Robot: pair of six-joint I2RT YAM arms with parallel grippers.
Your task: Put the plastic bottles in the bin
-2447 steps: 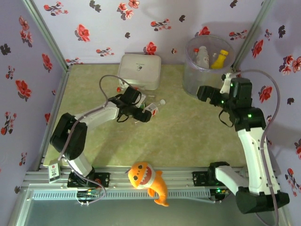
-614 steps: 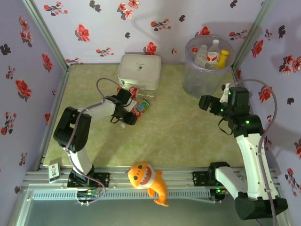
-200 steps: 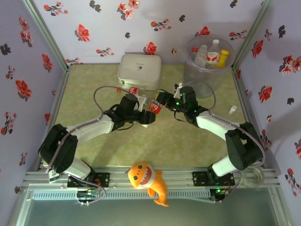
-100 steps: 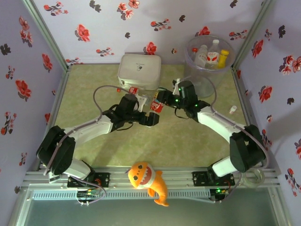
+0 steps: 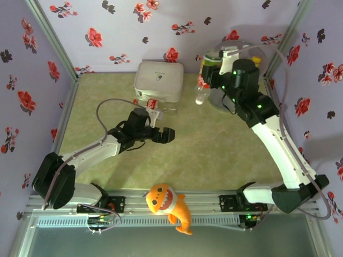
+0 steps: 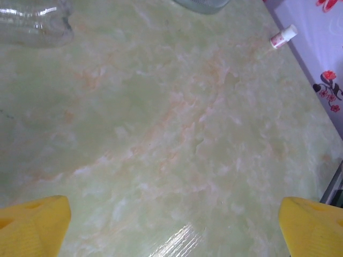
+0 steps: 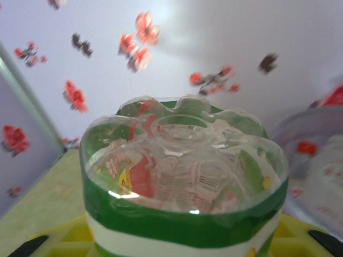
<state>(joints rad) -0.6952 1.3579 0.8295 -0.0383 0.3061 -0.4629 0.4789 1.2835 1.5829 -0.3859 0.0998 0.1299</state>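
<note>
While my right gripper [image 5: 210, 75] clamps a green-banded bottle [image 5: 202, 80] at the bin's [image 5: 257, 49] nine o'clock rim, not yet dropped, my left gripper [image 5: 166, 135] gapes wide and empty. I see another bottle [image 5: 151, 104] waiting at the box's [image 5: 158, 80] six o'clock.

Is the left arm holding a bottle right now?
No, the left end effector is open, with bare table between its yellow fingers.
</note>
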